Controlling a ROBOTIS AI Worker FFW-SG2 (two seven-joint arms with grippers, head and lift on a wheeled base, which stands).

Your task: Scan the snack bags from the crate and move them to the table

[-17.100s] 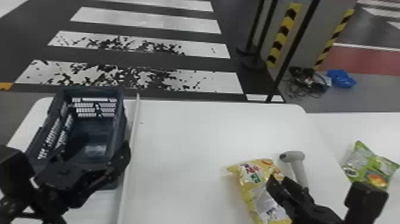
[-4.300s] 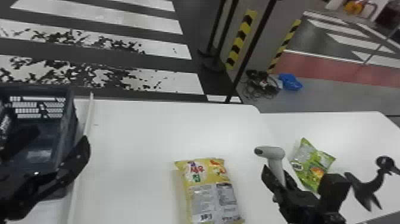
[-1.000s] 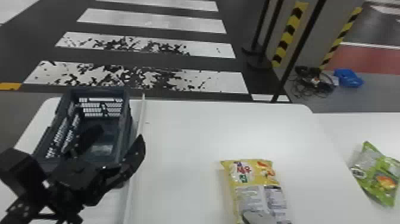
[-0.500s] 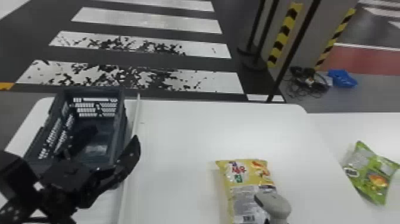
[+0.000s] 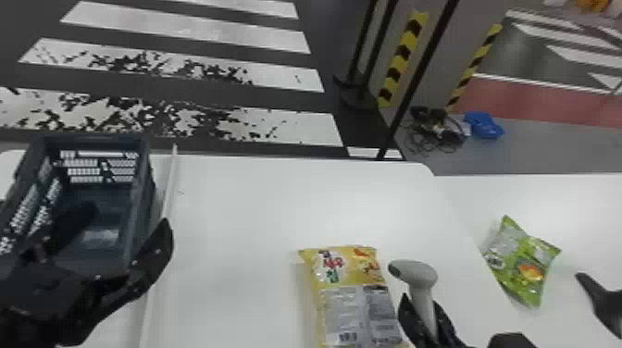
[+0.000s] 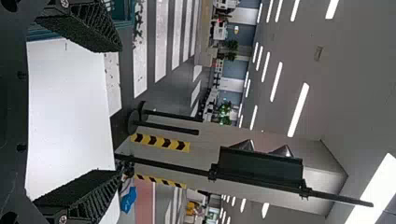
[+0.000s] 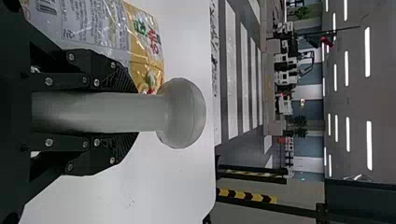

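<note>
While the left gripper (image 5: 127, 217) has its jaws spread by the crate (image 5: 140, 199), the right gripper (image 5: 421, 303) pinches the scanner (image 5: 414, 272) near the yellow snack bag (image 5: 351, 296) on the tabletop (image 5: 245, 217); the green snack bag (image 5: 523, 261) lies farther right.

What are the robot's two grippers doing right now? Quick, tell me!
Left gripper: open, holding nothing, near the crate.
Right gripper: closed on the grey scanner.
</note>
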